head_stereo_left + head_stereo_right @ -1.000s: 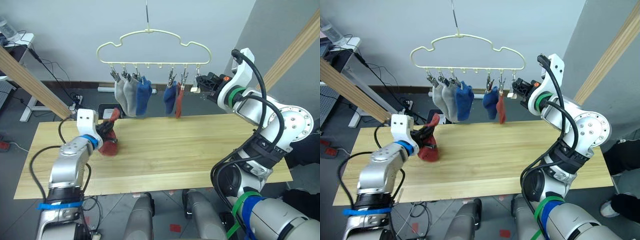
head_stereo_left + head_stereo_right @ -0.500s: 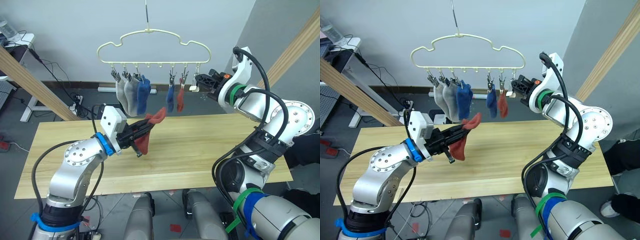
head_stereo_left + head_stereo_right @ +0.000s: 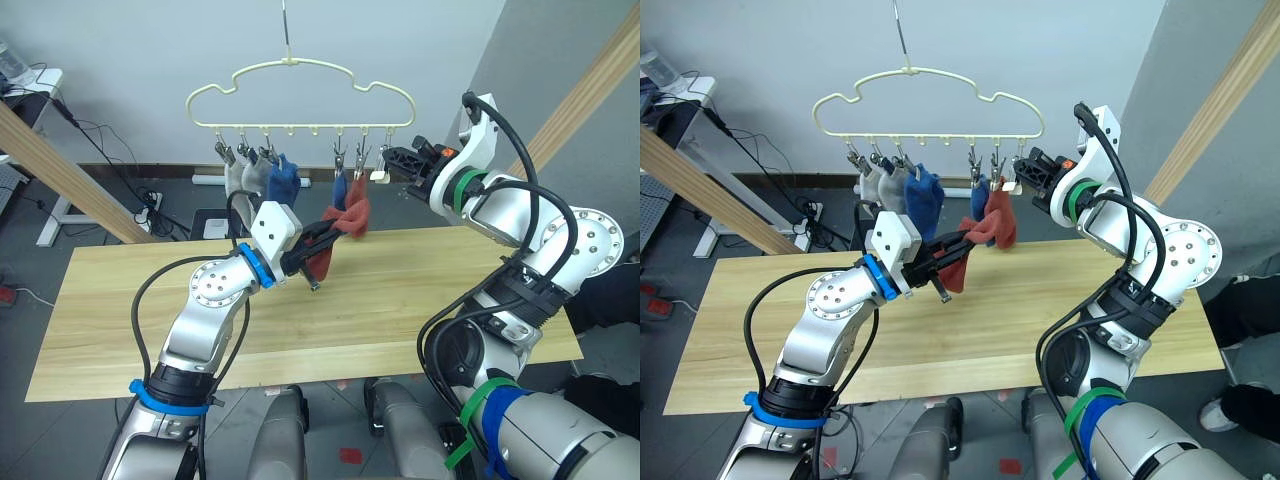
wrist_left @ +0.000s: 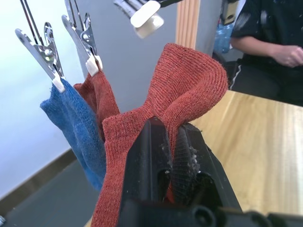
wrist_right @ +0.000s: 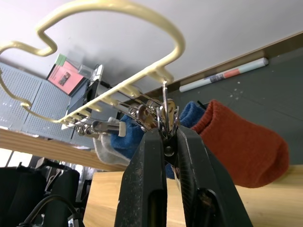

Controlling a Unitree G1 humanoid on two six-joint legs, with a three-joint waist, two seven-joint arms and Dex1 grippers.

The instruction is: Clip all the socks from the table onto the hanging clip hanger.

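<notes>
The left hand (image 3: 322, 232) has lifted its pinched rust-red sock (image 3: 345, 222) near the clips, while the right hand (image 5: 165, 142) apparently squeezes a clip (image 5: 164, 116).

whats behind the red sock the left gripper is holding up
Just behind the held rust-red sock hang a second rust-red sock and a blue sock, each on a clip of the clip hanger. The held sock covers their lower parts.

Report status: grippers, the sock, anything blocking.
Left gripper shut on the rust-red sock, raised near the clip hanger. Right gripper pinching the end clip. Five socks hung; nothing blocking.
</notes>
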